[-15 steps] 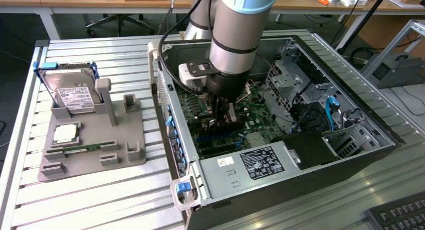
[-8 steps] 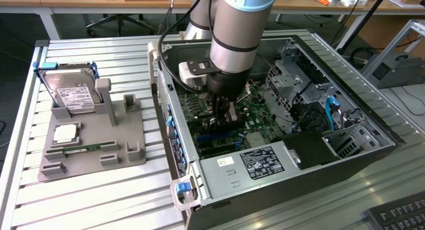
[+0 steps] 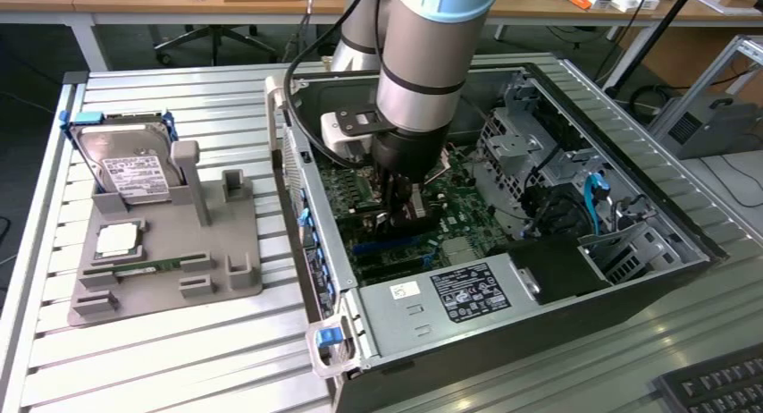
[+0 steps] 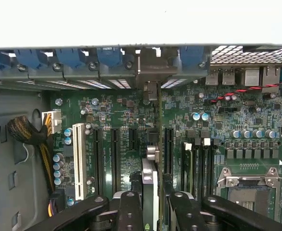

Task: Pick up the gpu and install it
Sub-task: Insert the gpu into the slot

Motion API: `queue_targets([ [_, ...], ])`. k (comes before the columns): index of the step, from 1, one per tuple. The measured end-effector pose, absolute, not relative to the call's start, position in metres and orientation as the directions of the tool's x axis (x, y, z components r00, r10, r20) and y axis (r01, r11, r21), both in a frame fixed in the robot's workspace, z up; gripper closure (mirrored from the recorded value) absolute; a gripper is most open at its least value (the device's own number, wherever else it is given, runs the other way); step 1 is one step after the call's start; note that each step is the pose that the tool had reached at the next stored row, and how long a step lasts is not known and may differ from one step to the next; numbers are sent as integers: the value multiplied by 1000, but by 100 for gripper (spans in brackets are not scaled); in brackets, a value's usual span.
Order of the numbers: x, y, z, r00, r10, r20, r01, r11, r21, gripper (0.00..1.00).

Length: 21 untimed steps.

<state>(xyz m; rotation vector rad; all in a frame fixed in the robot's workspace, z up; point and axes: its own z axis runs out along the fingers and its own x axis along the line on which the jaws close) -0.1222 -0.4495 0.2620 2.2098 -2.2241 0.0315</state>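
Note:
The gpu (image 4: 152, 159) stands edge-on over the green motherboard (image 4: 114, 113), between black expansion slots. Its silver end bracket (image 4: 150, 67) sits against the case's rear slot wall, among the blue latches. My gripper (image 4: 153, 204) is shut on the card, one black finger (image 4: 130, 211) on each side of it. In the exterior view the arm reaches straight down into the open computer case (image 3: 394, 310), and the gripper (image 3: 403, 203) holds the black card (image 3: 413, 221) low over the board. Whether the card's edge sits in a slot is hidden.
A white slot (image 4: 78, 161) and a cable bundle (image 4: 28, 132) lie to one side of the card, a CPU socket (image 4: 249, 185) to the other. Outside the case, a grey fixture (image 3: 227, 270) holds a hard drive (image 3: 131, 167), a chip (image 3: 120, 240) and a RAM stick (image 3: 149, 268).

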Motion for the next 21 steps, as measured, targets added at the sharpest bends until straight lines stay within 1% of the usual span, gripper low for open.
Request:
queue_targets([
  [21, -122, -450, 258, -17, -1000, 18, -1000, 16, -10, 73],
])
